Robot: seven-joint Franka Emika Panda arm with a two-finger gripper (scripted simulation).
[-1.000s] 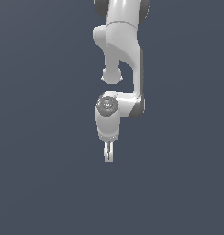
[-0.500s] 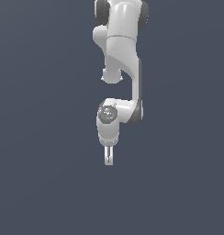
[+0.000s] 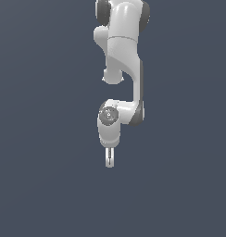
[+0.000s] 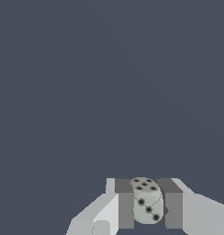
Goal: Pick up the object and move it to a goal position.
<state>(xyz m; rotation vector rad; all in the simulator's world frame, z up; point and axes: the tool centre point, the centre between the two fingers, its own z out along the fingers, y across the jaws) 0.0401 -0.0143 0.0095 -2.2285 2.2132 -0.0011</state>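
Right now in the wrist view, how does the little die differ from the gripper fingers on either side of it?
The die is rounded at its corners and speckled with dark pips; the fingers are flat, plain slabs with dark inner pads. The die is one small piece sitting between them; the fingers are a pair, one against each of its sides. Both are pale grey-white, and the gripper looks closed on the die.

The object sits between the jaws — touching both fingers.
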